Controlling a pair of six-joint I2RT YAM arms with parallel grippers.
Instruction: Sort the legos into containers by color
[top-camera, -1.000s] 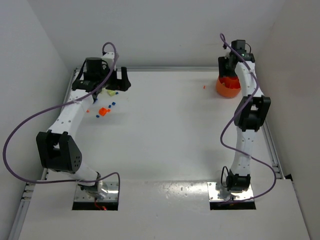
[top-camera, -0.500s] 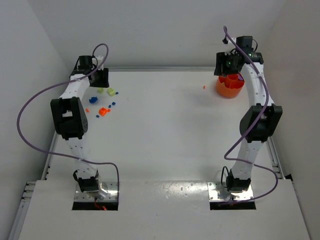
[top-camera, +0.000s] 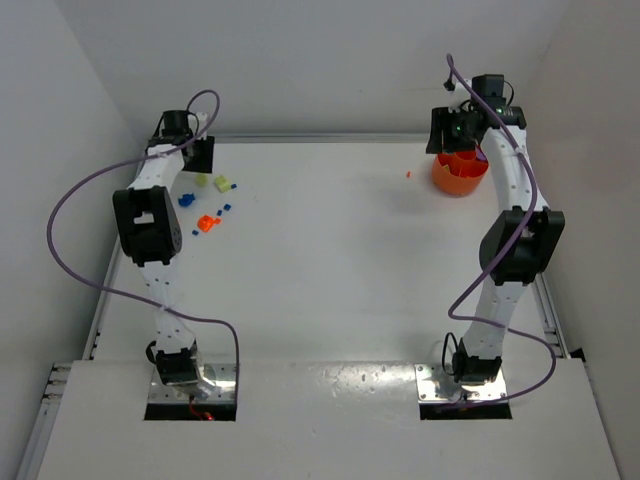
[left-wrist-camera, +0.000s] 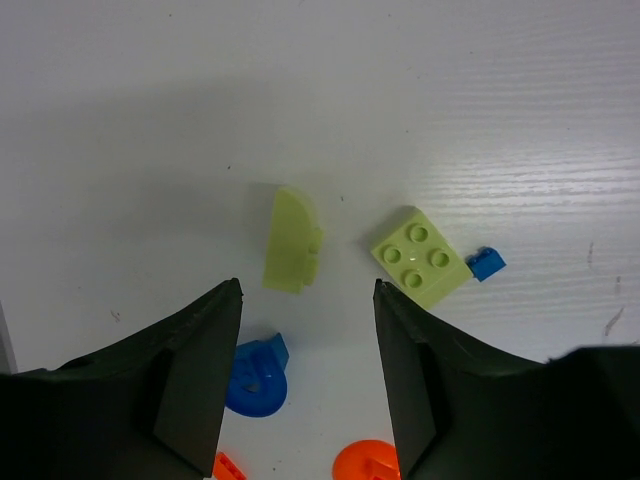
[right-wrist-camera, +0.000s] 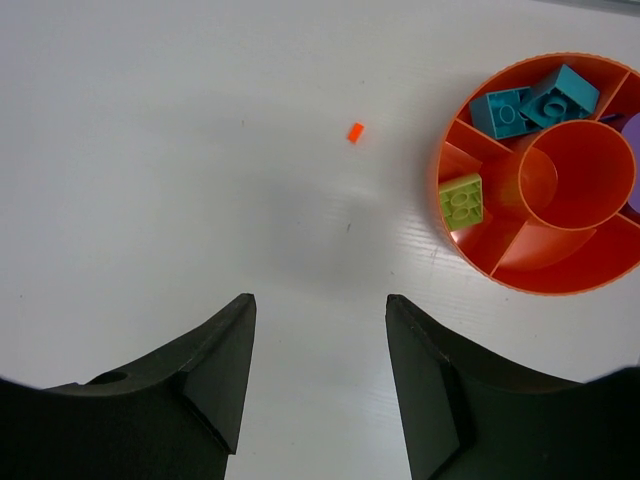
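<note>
Loose legos lie at the far left: a yellow-green curved piece (left-wrist-camera: 291, 243), a yellow-green square brick (left-wrist-camera: 420, 257), a tiny blue brick (left-wrist-camera: 487, 263), a blue round piece (left-wrist-camera: 256, 377) and an orange round piece (left-wrist-camera: 367, 462). My left gripper (left-wrist-camera: 306, 288) hovers over them, open and holding nothing. The orange bowl (right-wrist-camera: 548, 258) holds blue bricks (right-wrist-camera: 535, 100) and a yellow-green brick (right-wrist-camera: 461, 200) in separate compartments. My right gripper (right-wrist-camera: 320, 300) hangs open and empty beside the bowl (top-camera: 460, 178), above bare table.
A tiny orange piece (right-wrist-camera: 354, 131) lies alone on the table left of the bowl. White walls close the table at the back and both sides. The left arm (top-camera: 150, 220) stands folded along the left edge, near the orange lego (top-camera: 207, 223).
The left arm swung back towards the far-left corner and its jaws narrowed from wide open. The right gripper rose a little, staying near the bowl. Little has moved in the last half second.
</note>
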